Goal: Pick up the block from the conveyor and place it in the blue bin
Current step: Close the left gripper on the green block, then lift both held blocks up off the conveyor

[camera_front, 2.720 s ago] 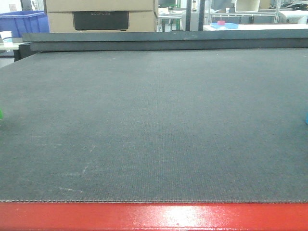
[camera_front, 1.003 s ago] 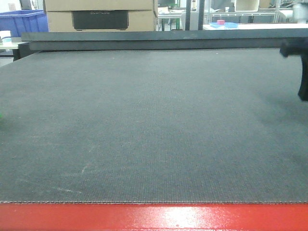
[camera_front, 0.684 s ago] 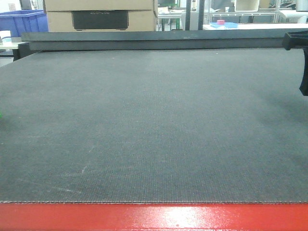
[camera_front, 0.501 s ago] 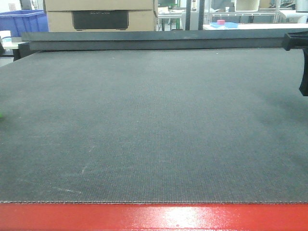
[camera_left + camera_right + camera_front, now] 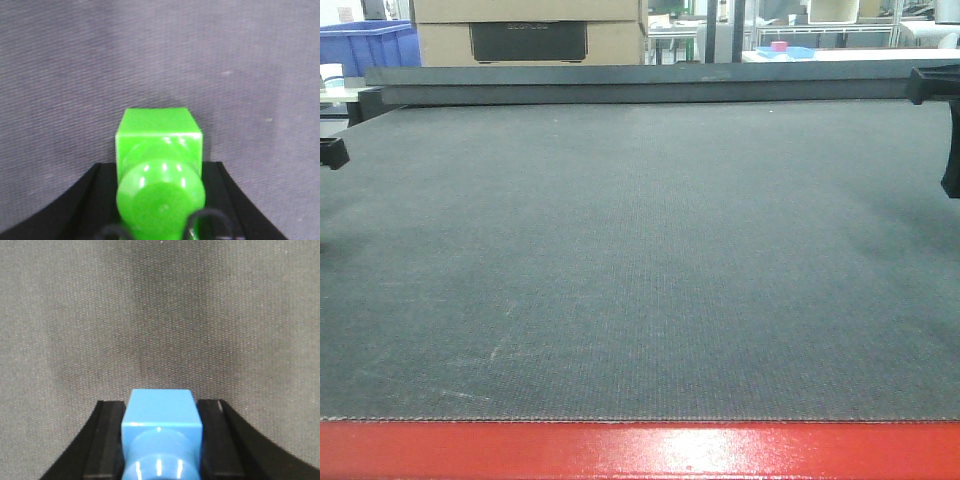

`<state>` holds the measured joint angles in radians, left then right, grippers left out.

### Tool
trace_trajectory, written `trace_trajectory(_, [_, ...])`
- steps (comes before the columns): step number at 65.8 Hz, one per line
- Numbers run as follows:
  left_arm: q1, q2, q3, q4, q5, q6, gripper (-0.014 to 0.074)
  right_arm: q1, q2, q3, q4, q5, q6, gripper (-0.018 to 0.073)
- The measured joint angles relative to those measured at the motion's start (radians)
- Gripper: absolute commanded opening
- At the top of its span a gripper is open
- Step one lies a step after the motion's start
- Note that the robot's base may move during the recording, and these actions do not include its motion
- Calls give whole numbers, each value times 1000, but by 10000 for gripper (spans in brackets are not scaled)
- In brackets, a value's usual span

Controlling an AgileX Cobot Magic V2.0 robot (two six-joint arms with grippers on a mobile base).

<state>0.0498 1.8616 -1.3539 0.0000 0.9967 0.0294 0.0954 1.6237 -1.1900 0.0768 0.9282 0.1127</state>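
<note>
The conveyor (image 5: 640, 260) is a wide dark grey woven belt with a glossy red frame edge (image 5: 640, 452) along the front. In the left wrist view my left gripper (image 5: 160, 172) is shut on a green block (image 5: 159, 131), its black fingers (image 5: 100, 200) on either side. In the right wrist view my right gripper (image 5: 161, 412) is shut on a blue block (image 5: 161, 407), over the belt. In the front view only a black bit of the left gripper (image 5: 332, 153) shows at the left edge and part of the right gripper (image 5: 948, 130) at the right edge. A blue bin (image 5: 365, 45) stands at the far back left.
A dark raised rail (image 5: 640, 82) runs along the belt's far edge. Behind it stand a cardboard box (image 5: 530, 30) and shelving with a small blue tray holding a pink item (image 5: 783, 49).
The green and blue specks at the belt's left and right edges are gone. The right gripper came in at the right edge and rose slightly; a bit of the left gripper has appeared at the left edge.
</note>
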Motion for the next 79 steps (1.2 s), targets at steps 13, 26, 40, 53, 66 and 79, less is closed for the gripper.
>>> trace_trajectory(13, [0, -82, 1, 0, 6, -2, -111, 0, -30, 0, 0, 38, -5, -162])
trace_trajectory(26, [-34, -255, 99, -7, -127, 8, -111, 16, -146, 72, 0, -91, -49, -162])
trace_trajectory(40, [-88, -478, 345, -22, -415, 14, -111, 26, -323, 259, 7, -322, -66, -162])
trace_trajectory(53, [-99, -697, 617, -116, -675, 16, -111, 26, -545, 463, 12, -510, -67, -162])
trace_trajectory(66, [-99, -929, 812, -158, -803, 18, -111, 26, -803, 659, 13, -627, -69, -162])
trace_trajectory(79, [-99, -1149, 860, -114, -811, 18, -111, 26, -1037, 718, 13, -619, -69, -162])
